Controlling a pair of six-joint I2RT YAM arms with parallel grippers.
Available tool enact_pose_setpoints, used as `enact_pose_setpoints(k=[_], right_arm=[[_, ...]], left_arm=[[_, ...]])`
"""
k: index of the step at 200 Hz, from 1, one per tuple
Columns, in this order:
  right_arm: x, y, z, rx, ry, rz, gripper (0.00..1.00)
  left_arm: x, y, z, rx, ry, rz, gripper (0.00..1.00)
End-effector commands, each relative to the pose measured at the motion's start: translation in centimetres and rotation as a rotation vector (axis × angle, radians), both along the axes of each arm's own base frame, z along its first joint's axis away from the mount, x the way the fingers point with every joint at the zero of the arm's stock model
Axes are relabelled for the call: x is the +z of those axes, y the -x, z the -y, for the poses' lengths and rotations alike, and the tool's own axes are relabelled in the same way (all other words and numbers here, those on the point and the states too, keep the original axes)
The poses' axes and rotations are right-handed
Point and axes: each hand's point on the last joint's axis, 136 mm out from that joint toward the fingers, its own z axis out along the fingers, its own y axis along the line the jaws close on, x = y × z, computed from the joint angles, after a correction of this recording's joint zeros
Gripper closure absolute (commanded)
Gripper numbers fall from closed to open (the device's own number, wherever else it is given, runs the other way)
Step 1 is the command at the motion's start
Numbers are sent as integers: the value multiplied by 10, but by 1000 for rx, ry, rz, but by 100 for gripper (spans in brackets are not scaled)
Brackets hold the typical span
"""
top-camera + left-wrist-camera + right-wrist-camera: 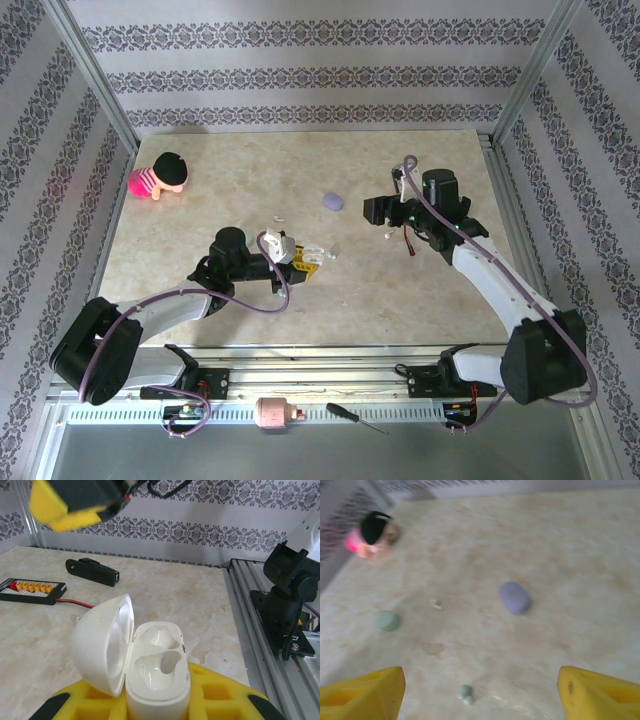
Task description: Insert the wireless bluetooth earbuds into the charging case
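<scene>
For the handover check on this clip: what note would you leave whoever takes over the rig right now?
Left gripper: fingers shut on the white charging case, its lid open and both wells empty.
Right gripper: fingers open, holding nothing, above the table.
Earbuds: a pale green earbud lies on the table near the left gripper, and a white earbud farther out.
The lavender case and green case lie closed on the table.
Done: the white case is held and open.
Left: no earbud is seated yet, so pick them up and insert them.
</scene>
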Motion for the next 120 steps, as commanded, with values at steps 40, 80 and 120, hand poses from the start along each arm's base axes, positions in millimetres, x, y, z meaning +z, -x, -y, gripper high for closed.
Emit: enact_pose_setpoints(k=[40,80,120], right_arm=[[-81,-33,40,-156,282,-290,23],[-122,-53,56,-179,373,-439,23],[-152,-65,46,-126,340,-543,24]], left_arm=[[1,-4,-12,56,18,26,96],[-4,-5,-15,61,25,15,96],[-5,-3,-14,49,32,10,96]])
